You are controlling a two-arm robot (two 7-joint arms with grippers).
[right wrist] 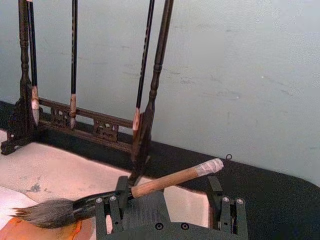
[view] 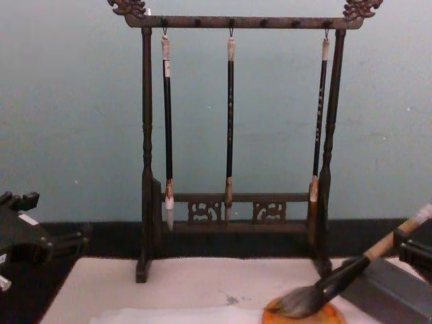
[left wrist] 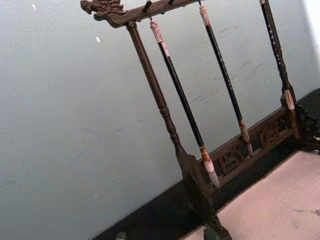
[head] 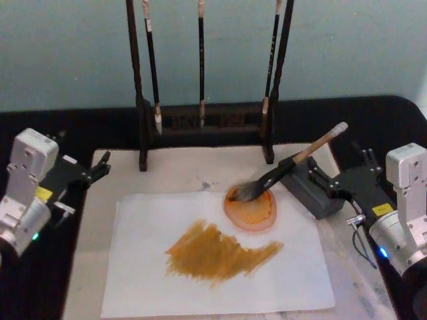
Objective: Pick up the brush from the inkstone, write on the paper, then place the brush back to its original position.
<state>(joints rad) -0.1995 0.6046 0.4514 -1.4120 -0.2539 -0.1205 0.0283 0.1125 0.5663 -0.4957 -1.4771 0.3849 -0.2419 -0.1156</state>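
The brush rack [head: 203, 130] is the big blocker for me: it spans the back of the worktop [head: 180, 173], with three thin brushes [view: 229, 115] hanging between its posts, so no reaching through there. In front of the rack there's an open strip of worktop, then the paper [head: 213, 267] lying flat, nothing tall on it. Toward the rack's right post, the brush [head: 287, 165] slants up from the inkstone [head: 251, 210] across my right end effector [right wrist: 165, 205], whose fingers stand spread on the near side of the handle. My left end effector [head: 97, 168] sits out past the rack's left post.
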